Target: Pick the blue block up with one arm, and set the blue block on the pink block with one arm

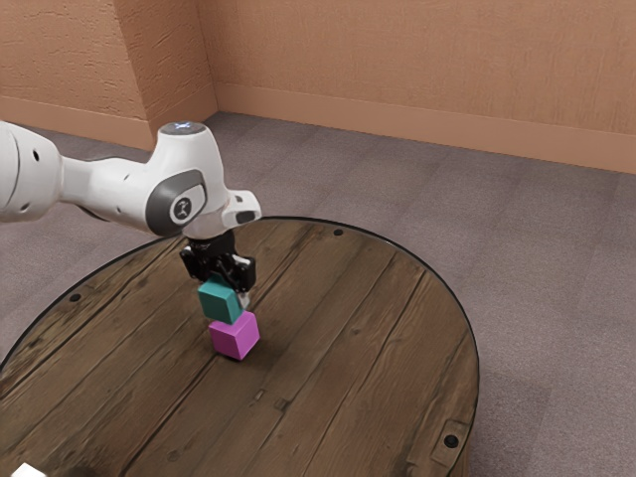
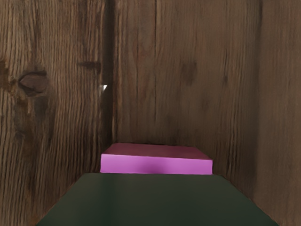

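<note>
Black two-finger claw (image 1: 225, 286) clamped narrowly on the blue-green cube-shaped block (image 1: 220, 302).

The block's upper part is gripped from two sides by the fingers. It is seen directly over the pink cube-shaped block (image 1: 235, 336), shifted a little to the far left of it; contact between the two cannot be told for certain. In the wrist view the held block (image 2: 155, 200) appears dark green, with the pink block (image 2: 156, 160) just beyond it. Both are near the middle of the round dark wooden table (image 1: 378, 338). A small mark on the white arm (image 1: 99, 184) cannot be read.
</note>
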`<move>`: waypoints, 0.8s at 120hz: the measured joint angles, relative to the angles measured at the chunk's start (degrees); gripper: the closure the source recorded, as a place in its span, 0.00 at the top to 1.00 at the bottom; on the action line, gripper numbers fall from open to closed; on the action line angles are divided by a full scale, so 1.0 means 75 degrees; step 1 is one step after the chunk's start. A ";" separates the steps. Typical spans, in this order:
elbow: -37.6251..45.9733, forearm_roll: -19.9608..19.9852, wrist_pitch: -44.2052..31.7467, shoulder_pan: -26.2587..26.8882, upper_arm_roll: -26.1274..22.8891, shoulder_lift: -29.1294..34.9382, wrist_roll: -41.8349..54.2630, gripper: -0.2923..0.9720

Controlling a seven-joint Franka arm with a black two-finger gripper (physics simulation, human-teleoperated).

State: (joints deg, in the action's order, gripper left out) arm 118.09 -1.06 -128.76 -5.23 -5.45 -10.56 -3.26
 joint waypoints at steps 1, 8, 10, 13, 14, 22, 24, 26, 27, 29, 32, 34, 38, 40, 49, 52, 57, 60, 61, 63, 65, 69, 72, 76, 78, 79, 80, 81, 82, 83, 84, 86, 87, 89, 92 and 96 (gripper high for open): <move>0.0000 0.0007 0.0001 -0.0001 0.0000 0.0000 0.0019 0.51; -0.0002 0.0048 0.0009 -0.0006 -0.0002 -0.0005 0.0143 0.51; -0.0002 0.0056 0.0010 -0.0005 0.0001 -0.0008 0.0176 0.51; 0.0000 0.0069 0.0013 -0.0006 0.0004 -0.0010 0.0225 0.51; 0.0001 0.0072 0.0013 -0.0007 0.0005 -0.0011 0.0240 0.51; 0.0007 0.0095 0.0018 -0.0008 0.0008 -0.0014 0.0359 0.51; 0.0008 0.0099 0.0019 -0.0008 0.0009 -0.0020 0.0386 0.51; 0.0005 0.0102 0.0020 -0.0009 0.0007 -0.0038 0.0413 0.51; 0.0004 0.0104 0.0020 -0.0015 0.0006 -0.0048 0.0426 0.51; 0.0002 0.0108 0.0021 -0.0038 0.0002 -0.0069 0.0451 0.51; 0.0001 0.0128 0.0022 -0.0080 -0.0004 -0.0097 0.0488 0.51; -0.0003 0.0139 0.0022 -0.0101 -0.0006 -0.0110 0.0512 0.51; -0.0008 0.0159 0.0022 -0.0128 -0.0021 -0.0127 0.0558 0.51; -0.0009 0.0167 0.0022 -0.0134 -0.0028 -0.0131 0.0580 0.51; -0.0013 0.0191 0.0020 -0.0146 -0.0048 -0.0141 0.0673 0.51; -0.0013 0.0197 0.0020 -0.0146 -0.0053 -0.0142 0.0701 0.51; -0.0019 0.0203 0.0019 -0.0147 -0.0057 -0.0143 0.0746 0.51; -0.0021 0.0207 0.0018 -0.0147 -0.0058 -0.0143 0.0771 0.51; -0.0022 0.0208 0.0018 -0.0147 -0.0059 -0.0143 0.0779 0.51; -0.0024 0.0210 0.0019 -0.0147 -0.0059 -0.0143 0.0796 0.52; -0.0033 0.0212 0.0020 -0.0145 -0.0059 -0.0144 0.0812 0.52; -0.0051 0.0219 0.0021 -0.0145 -0.0069 -0.0144 0.0846 0.53; -0.0061 0.0228 0.0023 -0.0148 -0.0087 -0.0144 0.0873 0.55; -0.0070 0.0247 0.0026 -0.0145 -0.0101 -0.0144 0.0913 0.56; -0.0074 0.0255 0.0028 -0.0144 -0.0105 -0.0144 0.0933 0.57; -0.0076 0.0258 0.0029 -0.0144 -0.0107 -0.0144 0.0943 0.58; -0.0077 0.0262 0.0029 -0.0144 -0.0108 -0.0144 0.0952 0.59; -0.0077 0.0265 0.0030 -0.0144 -0.0110 -0.0145 0.0962 0.59; -0.0076 0.0267 0.0031 -0.0144 -0.0111 -0.0147 0.0971 0.60; -0.0078 0.0270 0.0031 -0.0144 -0.0111 -0.0146 0.0980 0.60; -0.0079 0.0272 0.0032 -0.0144 -0.0112 -0.0146 0.0989 0.61; -0.0078 0.0276 0.0033 -0.0145 -0.0113 -0.0145 0.1006 0.62; -0.0077 0.0278 0.0034 -0.0145 -0.0114 -0.0145 0.1015 0.62; -0.0076 0.0282 0.0038 -0.0145 -0.0115 -0.0145 0.1032 0.63; -0.0077 0.0286 0.0050 -0.0147 -0.0115 -0.0144 0.1056 0.65; -0.0081 0.0291 0.0065 -0.0151 -0.0113 -0.0144 0.1087 0.66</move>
State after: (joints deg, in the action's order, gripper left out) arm 117.48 1.12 -128.27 -6.37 -6.30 -11.64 4.89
